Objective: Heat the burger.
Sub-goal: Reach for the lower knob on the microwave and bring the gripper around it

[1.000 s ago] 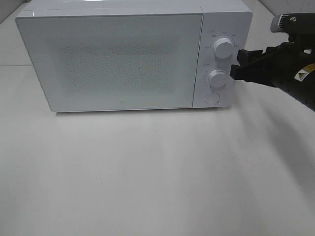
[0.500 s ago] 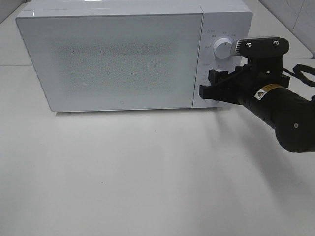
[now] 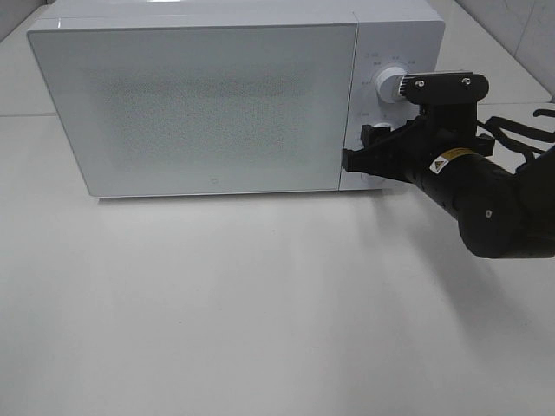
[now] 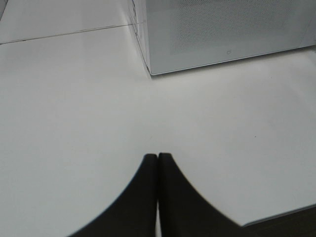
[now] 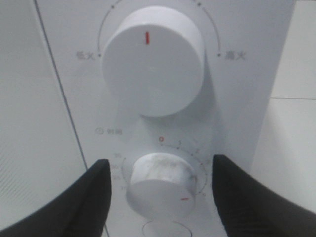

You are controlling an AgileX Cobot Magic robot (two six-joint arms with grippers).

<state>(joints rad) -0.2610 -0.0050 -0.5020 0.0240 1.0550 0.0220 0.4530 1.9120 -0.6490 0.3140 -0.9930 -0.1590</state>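
1. Burger: not in sight in any view. I cannot tell where it is.

2. Microwave (image 3: pixel 217 104): white, standing on the table toward the back. Its door (image 3: pixel 199 108) is shut. The speckled panel in the door shows nothing of the inside.

3. Control panel (image 5: pixel 237 98): a strip to the right of the door.
   - Upper knob (image 5: pixel 150 59): large, white, its red mark pointing straight up.
   - Lower knob (image 5: pixel 160 185): smaller, white, ringed by a printed scale with a red zero at the top. Its red mark sits low on the side away from the door.
   - Round button (image 5: pixel 165 229): just under the lower knob, only its upper edge showing.

4. My right gripper (image 3: pixel 362 147): black, up against the control panel at the height of the lower knob. The jaws stand wide apart, one finger (image 5: pixel 94 197) on each side of that knob. A sliver of panel shows between each finger and the knob, so I grip nothing. In the high view, the gripper covers the lower knob.

5. My right arm (image 3: pixel 494 208): black, coming in from the right edge. It carries a yellow warning label (image 3: pixel 451 160) and a wrist camera mount (image 3: pixel 447 84) that sits beside the upper knob.

6. My left gripper (image 4: pixel 158 163): the jaws are pressed together with nothing between them. It sits well above bare table, well short of the microwave.

7. Table (image 3: pixel 260 303): white, matte, with a faint seam line running along its back part.
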